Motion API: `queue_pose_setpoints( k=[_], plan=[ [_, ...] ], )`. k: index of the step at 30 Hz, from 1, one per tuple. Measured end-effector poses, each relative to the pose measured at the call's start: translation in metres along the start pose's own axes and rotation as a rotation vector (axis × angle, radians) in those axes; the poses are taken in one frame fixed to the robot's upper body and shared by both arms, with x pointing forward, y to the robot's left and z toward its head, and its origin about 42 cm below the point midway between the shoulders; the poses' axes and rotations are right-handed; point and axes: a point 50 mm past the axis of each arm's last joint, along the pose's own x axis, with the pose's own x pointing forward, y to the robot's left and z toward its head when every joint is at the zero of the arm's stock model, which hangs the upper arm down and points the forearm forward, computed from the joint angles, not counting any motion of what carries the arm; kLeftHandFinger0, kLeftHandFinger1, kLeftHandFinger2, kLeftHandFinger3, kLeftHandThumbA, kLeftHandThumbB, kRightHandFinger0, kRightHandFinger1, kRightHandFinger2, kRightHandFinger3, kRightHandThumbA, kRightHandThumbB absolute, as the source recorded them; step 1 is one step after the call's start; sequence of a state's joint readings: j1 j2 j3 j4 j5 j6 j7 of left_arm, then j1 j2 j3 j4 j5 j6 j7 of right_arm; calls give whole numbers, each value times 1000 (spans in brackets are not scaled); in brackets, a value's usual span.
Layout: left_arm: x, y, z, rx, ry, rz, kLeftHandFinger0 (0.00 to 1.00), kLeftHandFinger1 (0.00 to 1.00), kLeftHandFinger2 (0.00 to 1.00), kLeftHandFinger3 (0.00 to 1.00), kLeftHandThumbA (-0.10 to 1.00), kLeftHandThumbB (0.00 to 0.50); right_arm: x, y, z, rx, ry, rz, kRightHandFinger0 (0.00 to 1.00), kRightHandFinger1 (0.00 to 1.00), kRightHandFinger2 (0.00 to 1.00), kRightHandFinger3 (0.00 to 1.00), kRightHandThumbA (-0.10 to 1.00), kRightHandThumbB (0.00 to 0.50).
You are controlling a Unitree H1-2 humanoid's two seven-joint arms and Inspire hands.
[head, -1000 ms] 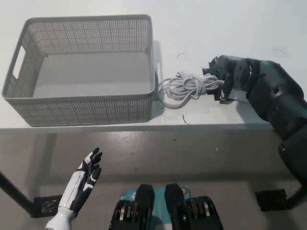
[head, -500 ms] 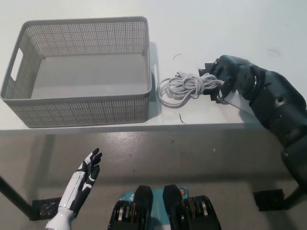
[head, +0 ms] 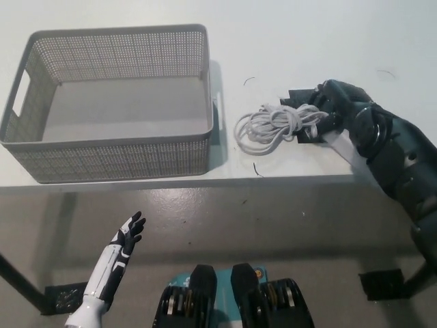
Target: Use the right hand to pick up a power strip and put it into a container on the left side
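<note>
The power strip (head: 341, 146) is white, and only a small part of its body shows under my black right hand (head: 319, 115), which is shut on it. Its white cord (head: 276, 124) lies bundled on the white table (head: 307, 41), just left of the hand. A grey perforated basket (head: 109, 102) stands at the table's left, empty inside, a short gap from the cord. My white left hand (head: 123, 242) hangs below the table edge at the lower left, fingers apart and holding nothing.
The table's front edge (head: 205, 181) runs across the middle, with grey floor below it. A few dark thin scraps (head: 256, 167) lie on the table near the cord. A black table foot (head: 386, 283) shows at the lower right.
The cord bundle has shifted to the right, away from the basket, drawn along with my right hand. The whole picture has also shifted slightly. The left hand stays low.
</note>
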State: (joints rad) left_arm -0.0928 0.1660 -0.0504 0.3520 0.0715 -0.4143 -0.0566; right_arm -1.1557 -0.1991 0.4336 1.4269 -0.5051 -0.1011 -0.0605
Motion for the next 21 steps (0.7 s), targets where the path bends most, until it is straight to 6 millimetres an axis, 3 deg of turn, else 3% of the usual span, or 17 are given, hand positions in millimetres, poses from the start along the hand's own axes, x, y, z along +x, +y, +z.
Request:
queue_pose_setpoints(
  k=[6,7,8,9,10,11,14,17,21],
  plan=[
    [0,0,0,0,1,-5,1000,1000,1000,1000,1000,167,0,-6,1,81,-27,-113,0,0,385,435,-100,136],
    [0,0,0,0,1,-5,1000,1000,1000,1000,1000,170,0,-6,2,96,-29,-128,0,17,391,466,-100,146],
    [0,0,0,0,1,-5,1000,1000,1000,1000,1000,170,0,-6,3,122,-30,-149,0,4,339,391,-100,147],
    [0,0,0,0,1,-5,1000,1000,1000,1000,1000,164,0,-6,4,144,-30,-163,0,0,271,225,-100,130],
    [0,0,0,0,1,-5,1000,1000,1000,1000,1000,163,0,-7,5,166,-31,-180,0,0,243,133,-100,130],
    [0,0,0,0,1,-6,1000,1000,1000,1000,1000,168,-1,-7,6,200,-32,-201,0,0,278,131,-100,128],
    [0,0,0,0,1,-6,1000,1000,995,1000,1000,165,-1,-9,10,311,-33,-264,0,3,390,316,-100,98],
    [0,0,0,1,1,-7,1000,1000,962,1000,1000,168,0,-16,16,441,-24,-331,0,14,435,426,-100,87],
    [0,1,0,6,0,-9,1000,1000,935,1000,1000,164,1,-32,23,595,-16,-433,0,2,418,434,-100,96]
  ],
)
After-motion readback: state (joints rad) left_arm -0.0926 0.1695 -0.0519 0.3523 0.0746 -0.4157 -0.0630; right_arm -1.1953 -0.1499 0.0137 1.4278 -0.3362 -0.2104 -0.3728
